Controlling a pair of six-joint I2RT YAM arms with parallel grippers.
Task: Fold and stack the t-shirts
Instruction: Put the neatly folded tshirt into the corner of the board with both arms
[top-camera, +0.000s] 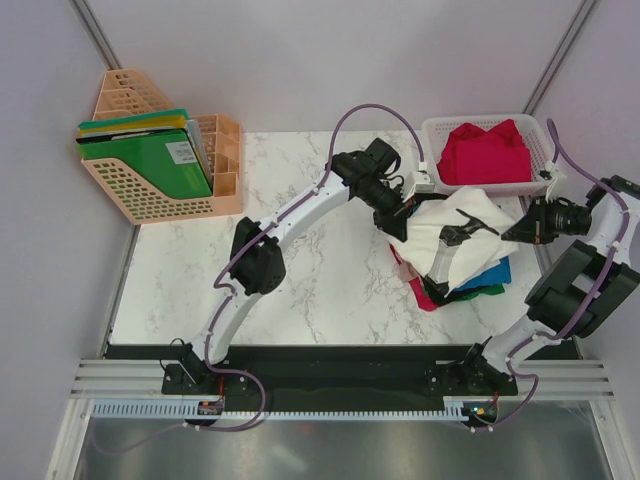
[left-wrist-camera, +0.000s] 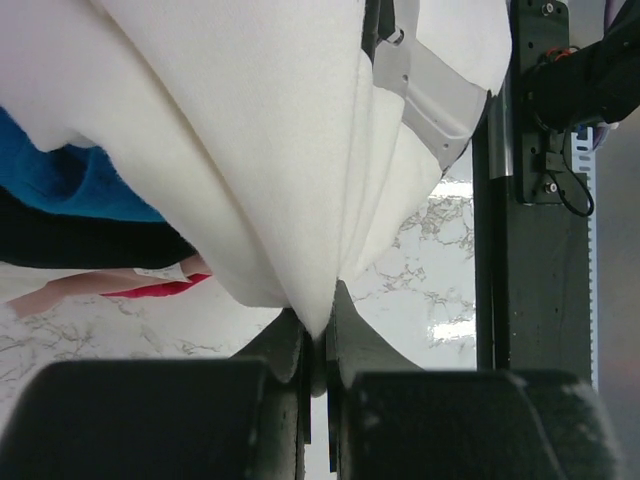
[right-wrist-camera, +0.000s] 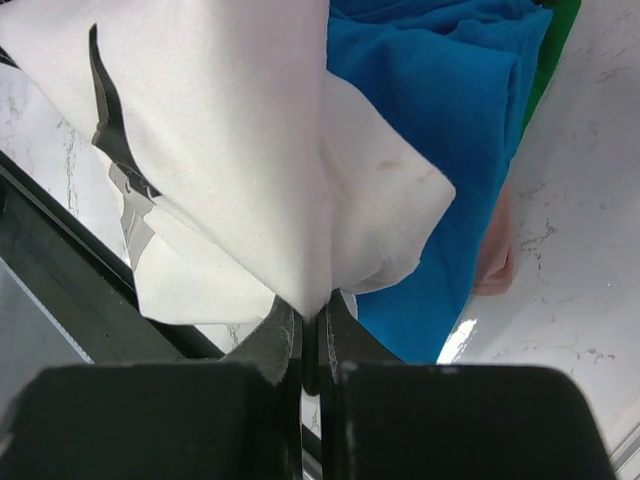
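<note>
A large white t-shirt (top-camera: 452, 232) hangs folded between both grippers above a stack at the table's right. My left gripper (top-camera: 402, 222) is shut on its left edge, the cloth (left-wrist-camera: 300, 180) pinched between the fingertips (left-wrist-camera: 345, 320). My right gripper (top-camera: 515, 230) is shut on the opposite edge, white cloth (right-wrist-camera: 230, 150) running into its jaws. Under it lie a bright blue t-shirt (top-camera: 488, 272) (right-wrist-camera: 440, 110), a black one (left-wrist-camera: 80, 245), a red one (top-camera: 420, 293) and a pale beige one (right-wrist-camera: 497, 262). Another red t-shirt (top-camera: 487, 152) fills the basket.
A white mesh basket (top-camera: 436, 131) stands at the back right. A peach file rack (top-camera: 160, 196) with green folders (top-camera: 150, 160) sits at the back left. Something green (top-camera: 488, 291) peeks from the stack's right side. The black rail (top-camera: 340, 360) runs along the near edge.
</note>
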